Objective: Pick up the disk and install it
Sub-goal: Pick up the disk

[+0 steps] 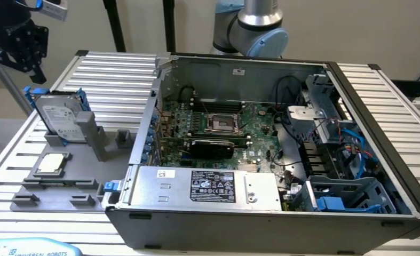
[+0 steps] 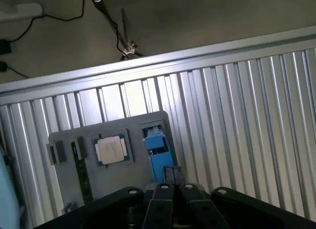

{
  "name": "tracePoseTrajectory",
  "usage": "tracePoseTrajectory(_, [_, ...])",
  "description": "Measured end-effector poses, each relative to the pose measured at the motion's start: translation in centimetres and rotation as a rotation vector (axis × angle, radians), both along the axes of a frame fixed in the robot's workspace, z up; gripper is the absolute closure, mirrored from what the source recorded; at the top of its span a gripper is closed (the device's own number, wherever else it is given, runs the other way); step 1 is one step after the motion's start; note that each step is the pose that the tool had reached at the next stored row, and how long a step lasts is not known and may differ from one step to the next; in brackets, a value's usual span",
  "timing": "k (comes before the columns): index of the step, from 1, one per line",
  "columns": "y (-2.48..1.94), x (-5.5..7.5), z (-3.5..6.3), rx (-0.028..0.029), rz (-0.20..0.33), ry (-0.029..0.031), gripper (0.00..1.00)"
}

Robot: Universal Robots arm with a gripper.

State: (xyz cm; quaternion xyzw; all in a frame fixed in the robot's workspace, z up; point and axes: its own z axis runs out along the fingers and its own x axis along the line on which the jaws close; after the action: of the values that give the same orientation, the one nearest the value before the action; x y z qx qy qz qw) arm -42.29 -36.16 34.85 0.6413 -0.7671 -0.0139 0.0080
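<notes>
Ribbed aluminium table (image 1: 110,69) w/ a grey holder tray (image 1: 60,200) on the exterior view's left. An open PC case (image 1: 267,224) takes centre and right, its side wall just beside the tray. On the tray's far end the disk (image 1: 58,118) stands upright on edge in a slot, blue frame round it, label twd the camera, top edge free. Bare table strips lie behind it and to its left, w/ open air above. A small square chip (image 1: 53,162) lies flat on the tray nearer the camera, apart from the disk. Over the disk hangs the gripper (image 1: 33,69), well clear, touching nothing. Wrist view: the gripper (image 2: 173,185) has its fingers pressed together, empty. The disk (image 2: 158,152) is seen edge-on beneath, w/ the chip (image 2: 112,150) just beside it.
</notes>
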Motion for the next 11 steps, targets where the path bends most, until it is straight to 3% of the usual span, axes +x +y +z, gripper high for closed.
tracePoseTrajectory(3, [0.03, 0.0, -0.02, -0.0039, 0.041, -0.0016, 0.89])
tracePoseTrajectory(8, [0.03, -0.08, -0.01, -0.0159, 0.098, -0.0012, 0.89])
tracePoseTrajectory(11, [0.03, -0.12, -0.01, -0.0174, 0.123, -0.0013, 0.89])
